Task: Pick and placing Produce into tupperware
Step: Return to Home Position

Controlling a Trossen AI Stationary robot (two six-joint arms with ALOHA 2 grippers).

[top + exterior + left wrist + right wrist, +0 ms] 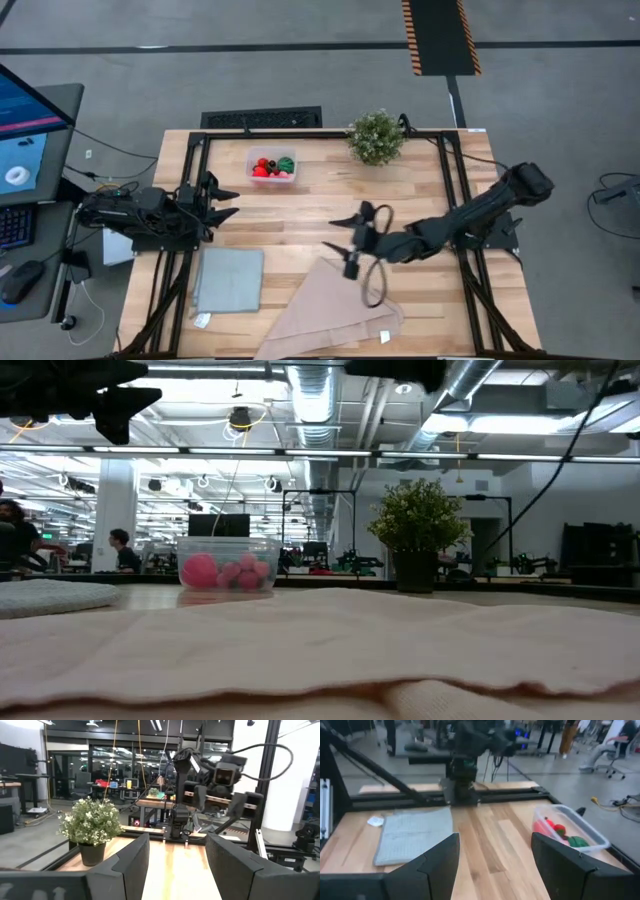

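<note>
The clear tupperware (272, 166) stands on the table's far part, left of the middle, with the produce (270, 168) inside it: red and pink pieces and one round green one. It also shows in the low view (228, 564) and in the right wrist view (568, 832). My left gripper (228, 203) is open, raised above the table's left side, touching nothing. My right gripper (342, 235) is open above the table's middle, over the far corner of the beige cloth, also touching nothing.
A potted green plant (376, 137) stands at the far edge, right of the tupperware. A grey-blue square cloth (229, 281) lies near left. A beige cloth (330, 320) lies folded at the near middle. Bare wood lies between the tupperware and the cloths.
</note>
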